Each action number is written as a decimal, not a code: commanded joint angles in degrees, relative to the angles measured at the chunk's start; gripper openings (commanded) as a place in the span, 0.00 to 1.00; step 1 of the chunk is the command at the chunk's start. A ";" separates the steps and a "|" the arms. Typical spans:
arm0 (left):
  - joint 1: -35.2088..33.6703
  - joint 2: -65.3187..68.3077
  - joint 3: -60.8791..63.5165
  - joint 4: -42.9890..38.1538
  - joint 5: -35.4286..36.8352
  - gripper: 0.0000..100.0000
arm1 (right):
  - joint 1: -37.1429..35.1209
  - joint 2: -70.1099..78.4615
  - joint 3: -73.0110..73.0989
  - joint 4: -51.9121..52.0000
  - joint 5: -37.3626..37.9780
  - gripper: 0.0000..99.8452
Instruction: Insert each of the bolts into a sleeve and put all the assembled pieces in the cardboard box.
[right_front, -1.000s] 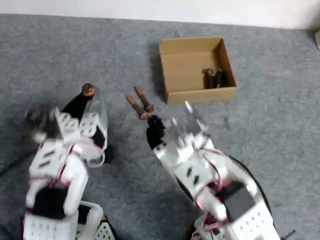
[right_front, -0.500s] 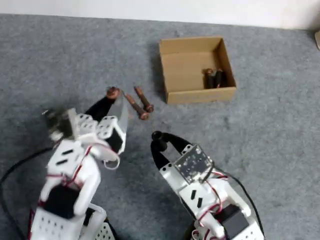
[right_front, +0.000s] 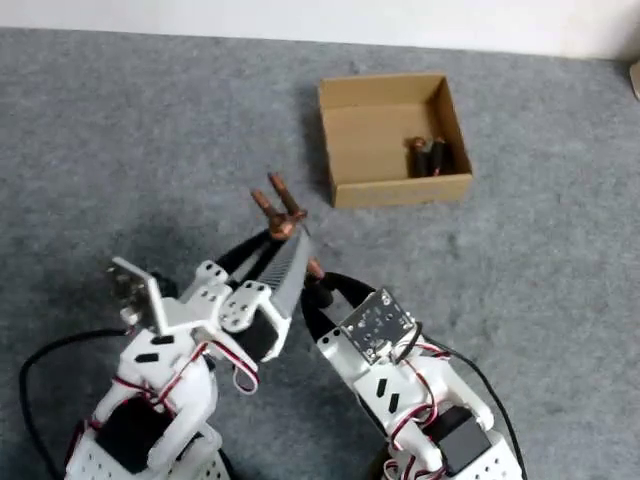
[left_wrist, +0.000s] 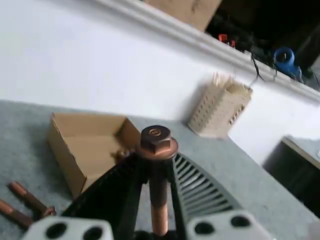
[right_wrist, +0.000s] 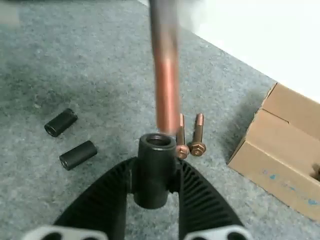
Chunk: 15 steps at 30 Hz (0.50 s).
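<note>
My left gripper (right_front: 290, 248) is shut on a copper bolt (left_wrist: 156, 150), gripped below its hex head. My right gripper (right_wrist: 156, 175) is shut on a black sleeve (right_wrist: 156, 167) held upright with its bore facing up. The bolt's shaft (right_wrist: 165, 85) hangs right above that bore, its tip at the rim. In the high view the two grippers meet at mid-table, where the bolt (right_front: 315, 268) touches the sleeve (right_front: 318, 295). Two more bolts (right_front: 278, 208) lie on the carpet just beyond. The cardboard box (right_front: 385, 195) holds dark assembled pieces (right_front: 428, 157).
Two loose black sleeves (right_wrist: 61, 122) (right_wrist: 78, 154) lie on the grey carpet to one side of my right gripper. The box (right_wrist: 285, 165) stands beyond the loose bolts (right_wrist: 190, 135). A beige perforated holder (left_wrist: 222, 112) stands against the white wall.
My left arm has swung right with the bolt, from the far left to directly over the sleeve. The right arm moved down a second ago and now holds still.
</note>
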 joint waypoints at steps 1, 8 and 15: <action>1.27 3.21 -0.31 -1.49 0.26 0.01 | 0.13 -0.57 -0.31 -2.07 0.62 0.01; 1.19 3.47 0.04 -1.32 0.09 0.01 | 0.57 -0.57 -0.13 -4.53 0.70 0.01; 1.10 3.47 0.84 -1.41 0.00 0.01 | 0.22 -0.57 -0.13 -4.26 0.79 0.01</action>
